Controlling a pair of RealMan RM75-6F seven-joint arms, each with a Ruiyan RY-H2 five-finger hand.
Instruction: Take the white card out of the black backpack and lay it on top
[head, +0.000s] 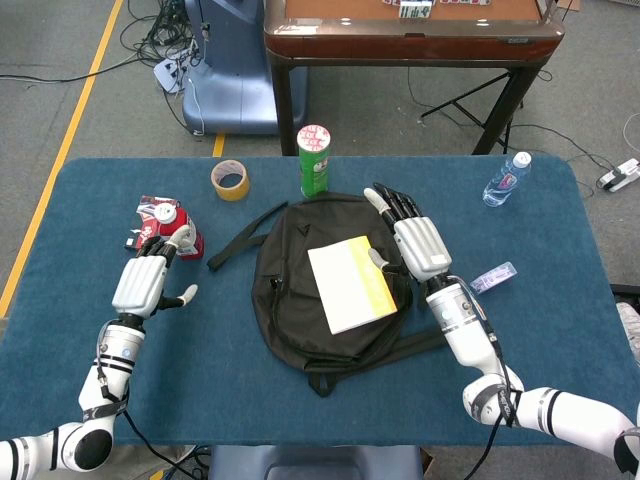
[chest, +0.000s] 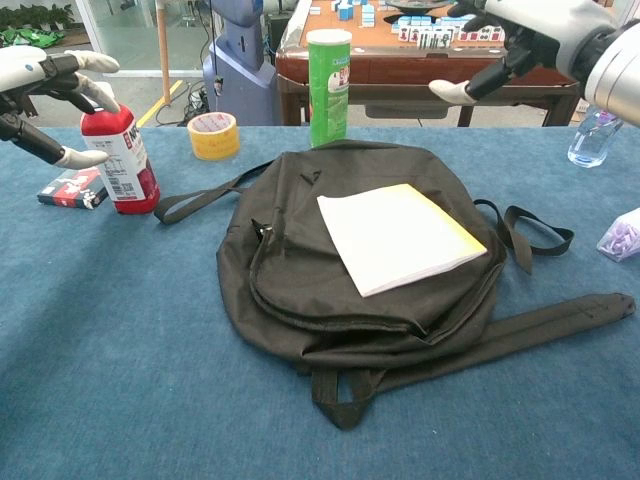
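The black backpack (head: 300, 250) (chest: 300, 260) lies flat in the middle of the blue table. On top of it rests the white card (head: 350, 283) (chest: 398, 236), a flat white booklet with a yellow edge. My right hand (head: 412, 237) (chest: 540, 30) hovers just right of the card with its fingers spread and nothing in it. My left hand (head: 148, 282) (chest: 45, 95) is well left of the backpack, near the red bottle, fingers apart and empty.
A red bottle (head: 178, 228) (chest: 120, 160) and a small box (chest: 70, 187) stand at the left. A tape roll (head: 230, 179), a green can (head: 314, 160) and a water bottle (head: 506, 179) sit along the far edge. The backpack's straps (chest: 520, 325) trail right.
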